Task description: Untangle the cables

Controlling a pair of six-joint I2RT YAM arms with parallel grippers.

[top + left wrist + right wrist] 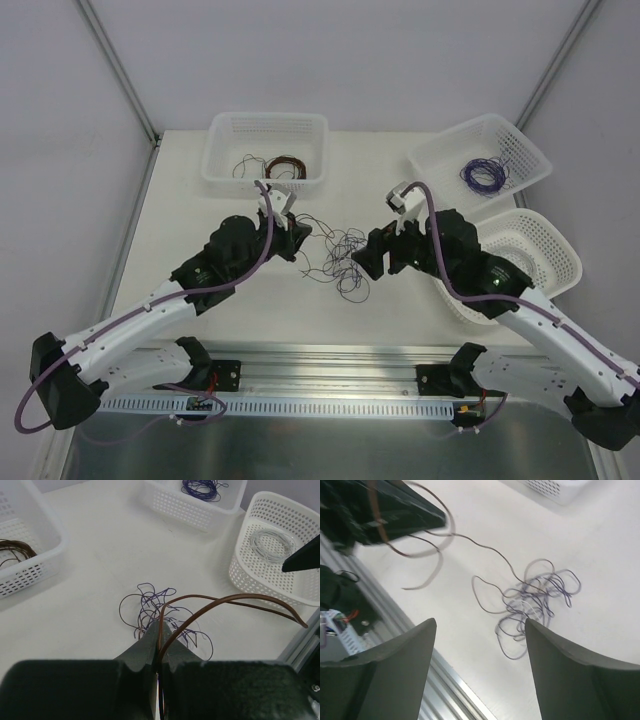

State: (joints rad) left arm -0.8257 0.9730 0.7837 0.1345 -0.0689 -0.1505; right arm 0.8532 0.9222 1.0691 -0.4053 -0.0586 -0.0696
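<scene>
The cables [345,262] lie as a loose purple and dark clump on the white table between both arms, also seen in the left wrist view as the clump [155,605] and in the right wrist view as the clump [535,602]. My left gripper [162,626] is shut on a brown cable [225,600] that arcs up and to the right from its tips, high above the table. In the top view the left gripper [305,240] sits left of the clump. My right gripper [480,622] is open, with nothing between its fingers; it hovers right of the clump [366,262].
A white basket [215,165] at the back holds a red-brown coil [288,167]. A second basket [525,140] at the back right holds a purple coil [483,175]. A third basket [565,255] is under the right arm. A metal rail [330,355] runs along the near edge.
</scene>
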